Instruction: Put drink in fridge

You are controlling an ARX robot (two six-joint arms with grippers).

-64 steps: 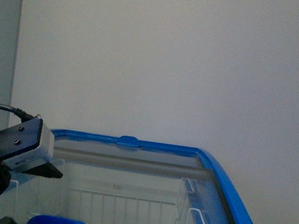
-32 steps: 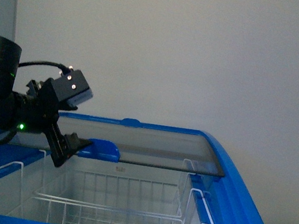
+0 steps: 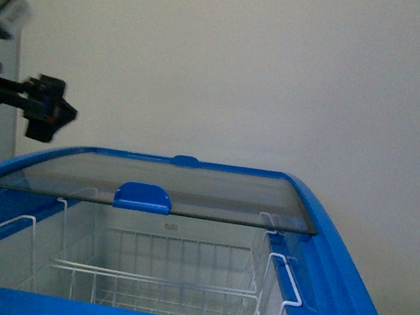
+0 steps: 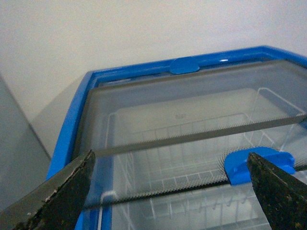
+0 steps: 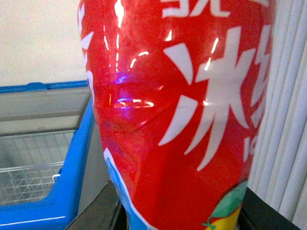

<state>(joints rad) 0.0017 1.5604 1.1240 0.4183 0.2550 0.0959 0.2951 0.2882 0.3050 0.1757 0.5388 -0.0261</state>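
The fridge [image 3: 346, 307] is a white chest with a blue rim. Its glass lid [image 3: 211, 198] is slid toward the wall, the blue lid handle [image 3: 142, 196] at its near edge, and white wire baskets [image 3: 167, 279] show in the opening. My left gripper [image 3: 44, 117] hangs open, above and left of the lid, holding nothing. In the left wrist view the left gripper [image 4: 170, 191] looks down on the lid handle [image 4: 259, 165] between its dark fingers [image 4: 62, 196]. The drink [image 5: 177, 120], its red label with white characters, fills the right wrist view, with my right gripper [image 5: 177, 218] shut on it. The fridge rim [image 5: 76, 158] lies beside it.
A plain pale wall [image 3: 248, 68] stands right behind the fridge. White vertical slats [image 5: 283, 120] stand close beside the drink in the right wrist view. Neither the right arm nor the drink shows in the front view.
The glass lid has slid back toward the wall, opening the near part of the fridge. My left gripper has come off the lid handle and risen up and to the left.
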